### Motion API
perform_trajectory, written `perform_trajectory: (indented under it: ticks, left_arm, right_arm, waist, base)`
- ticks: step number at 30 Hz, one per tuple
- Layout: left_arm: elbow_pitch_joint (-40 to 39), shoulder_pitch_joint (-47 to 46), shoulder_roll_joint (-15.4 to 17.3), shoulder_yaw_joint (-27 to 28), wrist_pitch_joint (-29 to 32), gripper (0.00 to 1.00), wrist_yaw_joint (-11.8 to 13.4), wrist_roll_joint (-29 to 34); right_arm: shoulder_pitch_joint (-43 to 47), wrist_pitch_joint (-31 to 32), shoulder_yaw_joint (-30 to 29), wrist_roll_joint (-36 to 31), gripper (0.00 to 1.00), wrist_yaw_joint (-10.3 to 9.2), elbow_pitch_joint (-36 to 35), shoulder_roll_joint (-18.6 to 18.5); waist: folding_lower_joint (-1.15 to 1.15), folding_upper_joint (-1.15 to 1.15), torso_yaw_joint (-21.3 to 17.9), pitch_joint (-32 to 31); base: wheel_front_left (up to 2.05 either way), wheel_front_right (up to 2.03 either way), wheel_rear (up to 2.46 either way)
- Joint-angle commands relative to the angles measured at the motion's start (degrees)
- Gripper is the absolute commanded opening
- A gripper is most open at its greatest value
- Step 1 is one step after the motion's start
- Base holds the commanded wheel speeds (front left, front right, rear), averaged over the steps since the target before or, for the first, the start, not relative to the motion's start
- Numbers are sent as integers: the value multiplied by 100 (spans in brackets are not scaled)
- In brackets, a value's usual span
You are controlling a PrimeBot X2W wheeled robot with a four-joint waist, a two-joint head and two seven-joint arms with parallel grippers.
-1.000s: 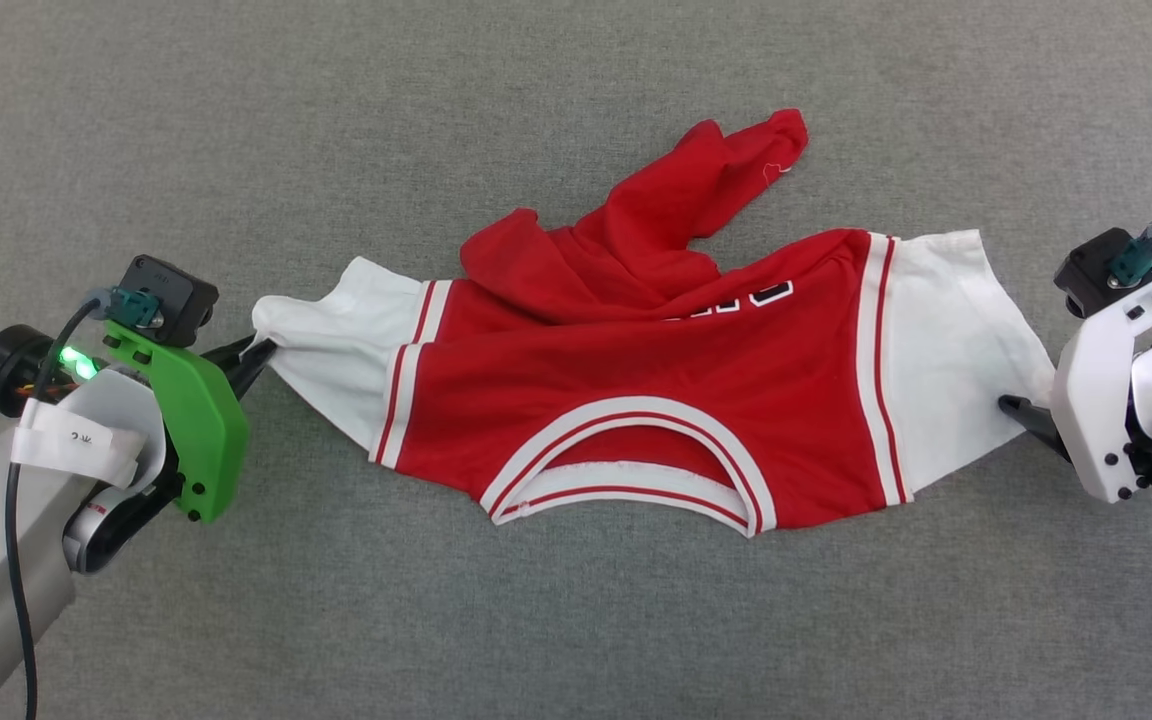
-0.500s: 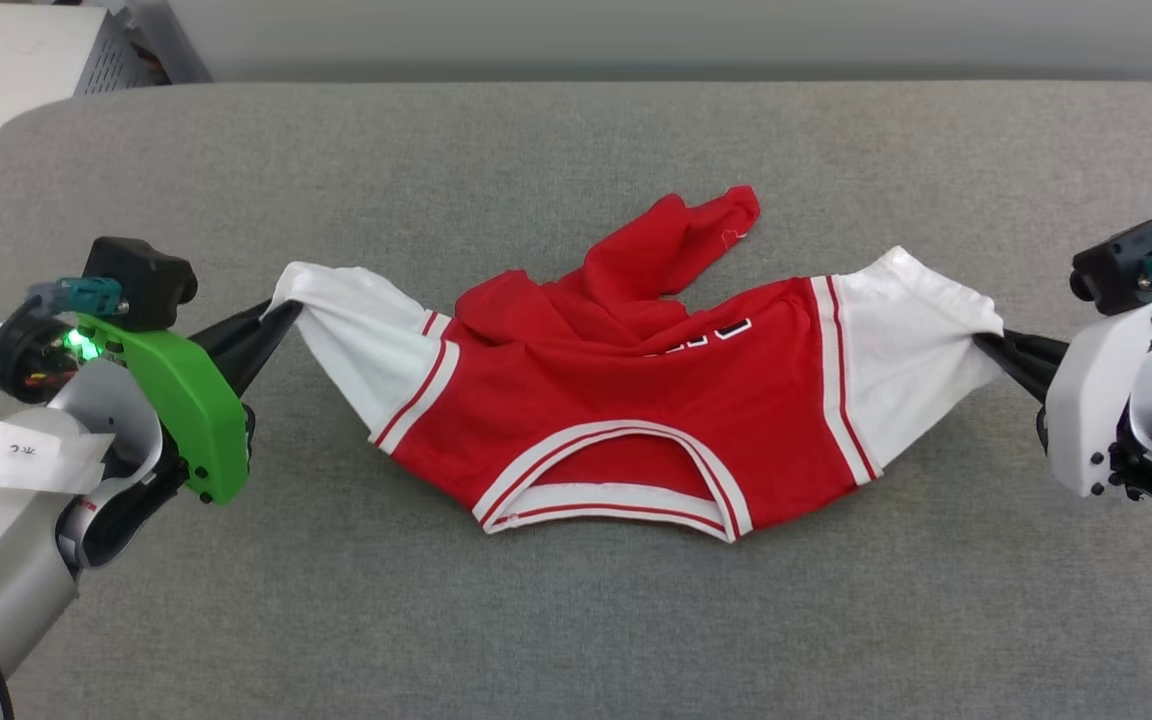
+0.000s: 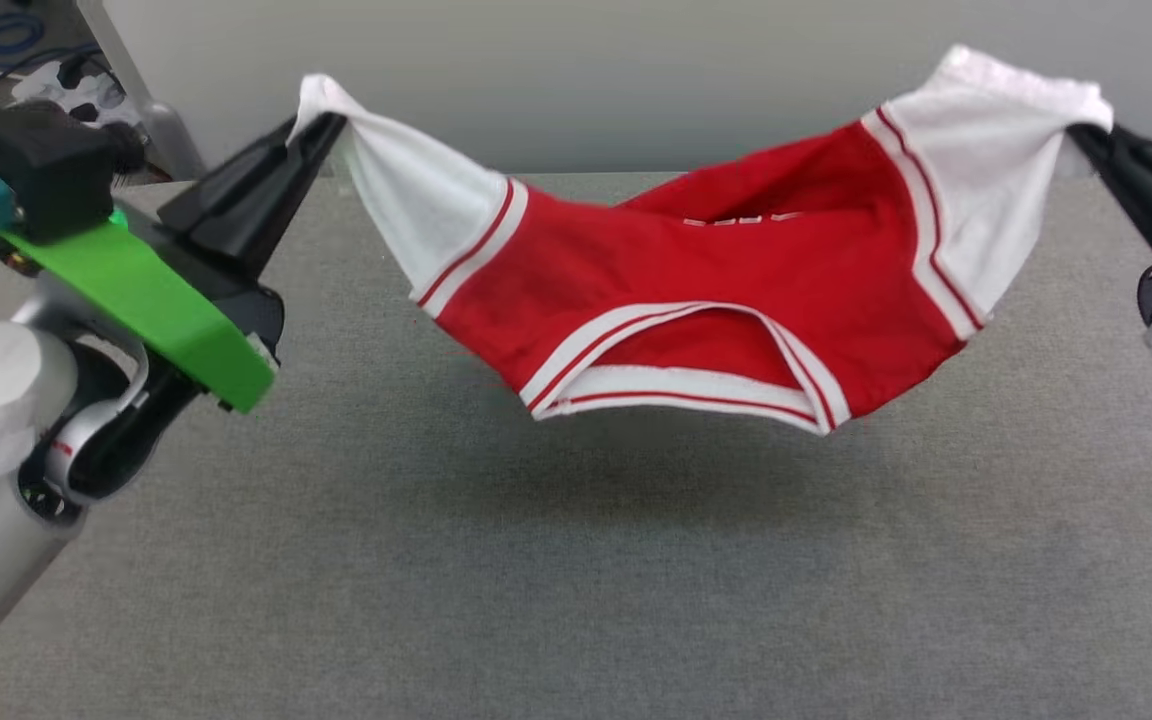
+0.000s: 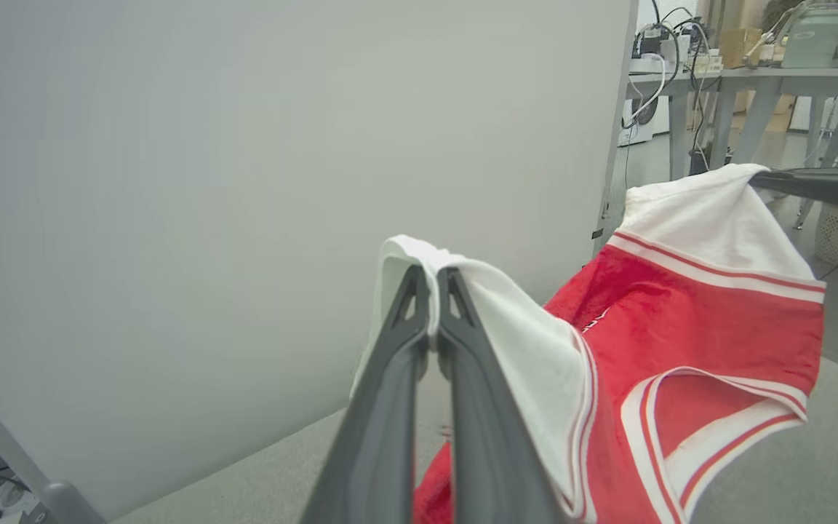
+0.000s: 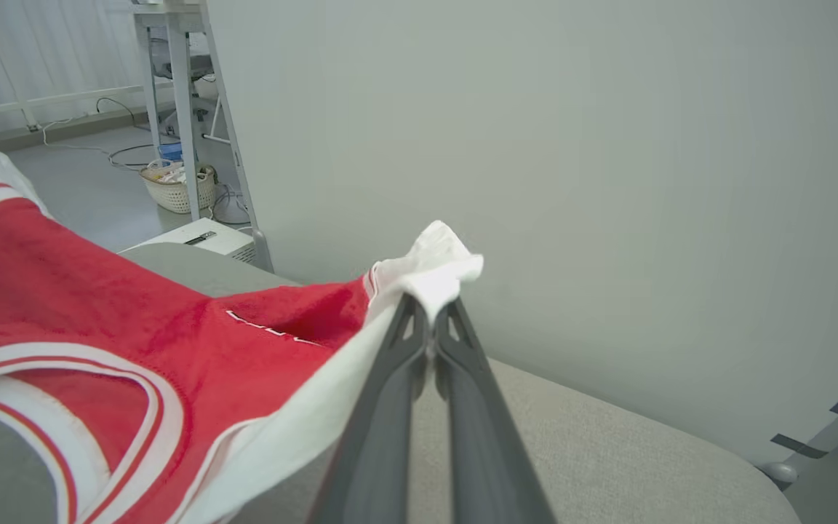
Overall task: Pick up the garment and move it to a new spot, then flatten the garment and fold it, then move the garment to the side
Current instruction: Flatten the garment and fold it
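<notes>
Garment point(image 3: 696, 290) hangs airborne: my left gripper point(image 3: 321, 125) clamped on a sleeve at 10 o'clock, right gripper point(image 3: 1086, 135) at 2. Thin bites; sagging weight may slip free.

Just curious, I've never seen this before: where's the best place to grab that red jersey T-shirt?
By the white sleeve ends, one from each outer side. The left claw and right claw pinch them that way, and the jersey T-shirt hangs spread out between them.

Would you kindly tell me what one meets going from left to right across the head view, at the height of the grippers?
left gripper → white sleeve → red body of the garment → other white sleeve → right gripper
</notes>
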Motion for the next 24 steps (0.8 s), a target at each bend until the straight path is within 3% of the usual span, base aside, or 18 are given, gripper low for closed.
perform_trajectory:
  ticks: [1, 10, 16, 24]
  left_arm:
    - [-91, -169, -58, 106, -81, 0, 58, -92]
    - [-216, -1061, -423, 487, -119, 0, 192, -67]
    - [168, -1617, -695, 558, -50, 0, 135, -23]
    - [1169, -2638, -1250, 646, -62, 0, 179, 208]
  right_arm:
    - [-60, 34, -152, -93, 0, -2, -150, 83]
    - [-608, 275, -1081, -379, 0, -2, -610, 627]
    - [-1143, 412, -1151, -509, 0, -2, -486, 857]
    - [-2437, 405, -933, -757, 0, -2, 445, 978]
  waist:
    - [0, 0, -44, -62]
    - [0, 0, -113, -105]
    - [0, 0, -169, 168]
    - [0, 0, -200, 975]
  base:
    - [0, 0, 0]
    - [0, 0, 0]
    - [0, 0, 0]
    - [0, 0, 0]
